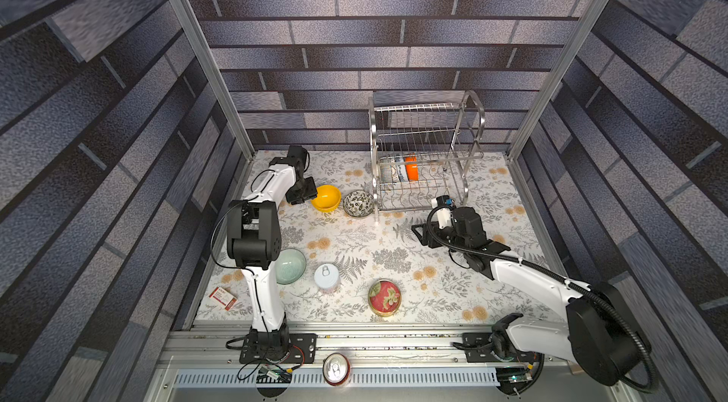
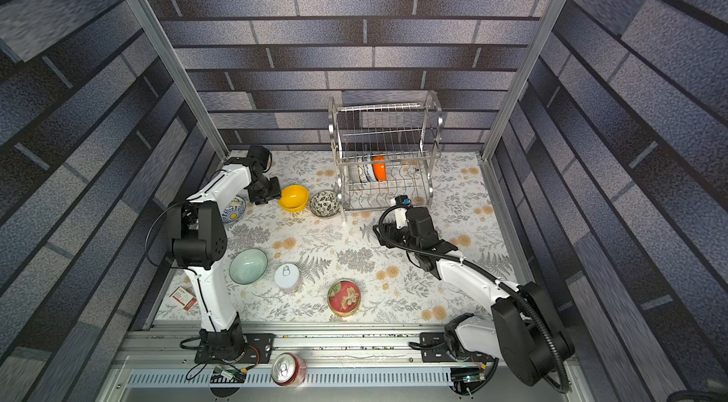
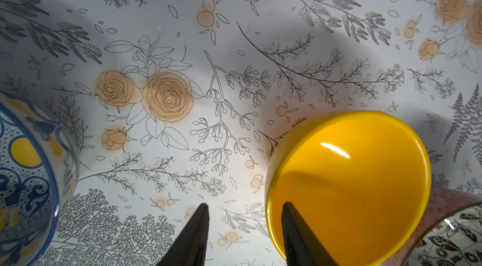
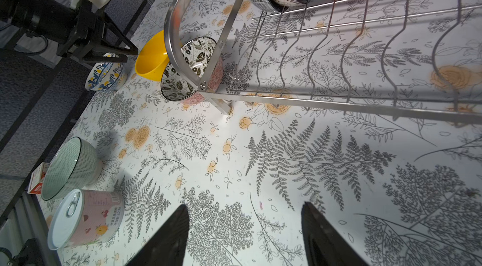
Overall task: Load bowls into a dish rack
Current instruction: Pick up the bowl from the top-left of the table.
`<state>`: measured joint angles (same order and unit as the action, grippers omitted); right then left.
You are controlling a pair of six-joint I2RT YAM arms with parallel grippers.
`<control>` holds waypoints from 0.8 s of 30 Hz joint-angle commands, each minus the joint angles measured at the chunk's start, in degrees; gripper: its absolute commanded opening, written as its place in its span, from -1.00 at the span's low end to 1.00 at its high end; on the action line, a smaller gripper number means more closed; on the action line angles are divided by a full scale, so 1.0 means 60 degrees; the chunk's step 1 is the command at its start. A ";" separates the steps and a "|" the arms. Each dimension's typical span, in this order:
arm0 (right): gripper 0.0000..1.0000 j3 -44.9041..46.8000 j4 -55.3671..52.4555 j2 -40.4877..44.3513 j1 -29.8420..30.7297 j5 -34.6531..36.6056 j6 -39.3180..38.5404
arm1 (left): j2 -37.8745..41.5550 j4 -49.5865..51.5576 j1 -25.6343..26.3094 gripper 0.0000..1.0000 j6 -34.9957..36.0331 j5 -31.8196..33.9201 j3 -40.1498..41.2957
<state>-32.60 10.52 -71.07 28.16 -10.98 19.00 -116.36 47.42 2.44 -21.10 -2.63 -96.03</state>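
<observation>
Left fingers (image 3: 194, 238) straddle the rim of the tilted yellow bowl (image 3: 352, 186), not yet clamped; right fingers (image 4: 167, 238) hang released above the bench (image 4: 260, 160).

Bright, even light falls from above. A white glint streaks the glossy plain yellow round bowl (image 3: 352, 178), and broad soft grey shadows cross the pale floral-printed table cover (image 3: 234, 17). In both top views the blue-grey brick-patterned wall panels (image 1: 78, 104) stretch and smear toward the edges (wide-angle lens).
</observation>
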 commanded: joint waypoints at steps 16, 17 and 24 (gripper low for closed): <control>0.34 -0.0022 0.0062 -0.0142 0.0060 -0.0026 0.0121 | -0.0688 -0.0353 0.0051 -0.46 -0.0144 -0.0729 -0.0314; 0.34 -0.0018 0.0062 -0.0138 0.0052 -0.0015 0.0139 | -0.0681 -0.0402 0.0062 -0.51 -0.0141 -0.0733 -0.0306; 0.33 0.0026 0.0038 -0.0043 0.0056 0.0058 0.0209 | -0.0533 -0.0544 0.0033 -0.89 -0.0185 -0.0785 -0.0272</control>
<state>-32.60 10.50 -71.50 28.16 -10.92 19.66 -120.22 44.03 2.59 -22.00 -6.68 -97.71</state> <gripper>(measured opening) 0.664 0.073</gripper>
